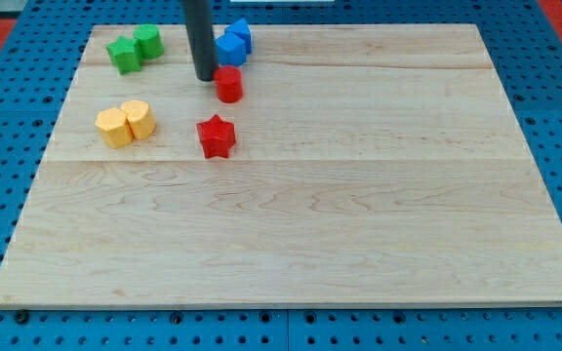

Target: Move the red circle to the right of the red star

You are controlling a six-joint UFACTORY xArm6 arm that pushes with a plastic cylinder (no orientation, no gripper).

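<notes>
The red circle (228, 85) is a small red cylinder near the board's top, left of centre. The red star (216, 136) lies just below it and slightly to the view's left. My tip (206, 77) is the lower end of a dark rod that comes down from the top edge. It stands right at the red circle's upper left side, touching or nearly touching it.
Two blue blocks (233, 42) sit just above the red circle, to the right of the rod. A green star (123, 54) and a green block (147, 41) are at the top left. Two yellow blocks (126, 122) lie left of the red star. The wooden board (359, 214) rests on a blue pegboard.
</notes>
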